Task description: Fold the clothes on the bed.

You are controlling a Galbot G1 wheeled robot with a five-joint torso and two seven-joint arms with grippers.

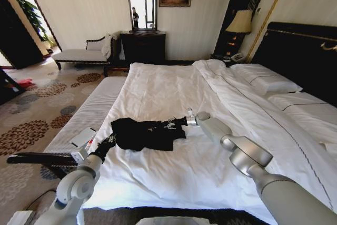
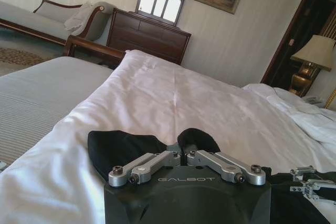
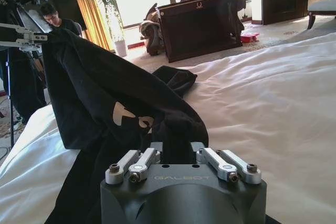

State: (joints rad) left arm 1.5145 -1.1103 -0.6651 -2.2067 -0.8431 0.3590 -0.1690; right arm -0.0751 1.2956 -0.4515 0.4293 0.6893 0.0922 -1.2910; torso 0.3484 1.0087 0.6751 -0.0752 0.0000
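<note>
A: The left hand [image 2: 184, 153] is closed on a bunched fold of the black T-shirt [image 1: 142, 133], down at the near-left edge of the bed [image 1: 158, 183]. In its wrist view the fingers meet with cloth pinched between them.

B: And the right hand [image 3: 176, 153]?

A: Still closing on the shirt, at the opposite end, toward the middle of the bed. In its wrist view black fabric lies between the partly open fingers, and a bit of the white lettering [image 3: 131, 119] faces the camera.

B: So the shirt is held firmly only by the left hand. Where does it sit?

A: Crumpled on the white duvet [image 1: 174, 93], near the foot of the bed on the robot's left side, partly lifted between the two hands (the far part hangs up off the bedding in the right wrist view).

B: What could go wrong?

A: Each hand seems to be on a bunch rather than a clean corner or hem, so the fold may come out lopsided. If the hands pull apart unevenly, fabric could slip from one pinch. The left hand is also close to the mattress edge, so slack cloth could slide off toward the floor. And a low pinch might catch the duvet with the shirt and drag it.
</note>
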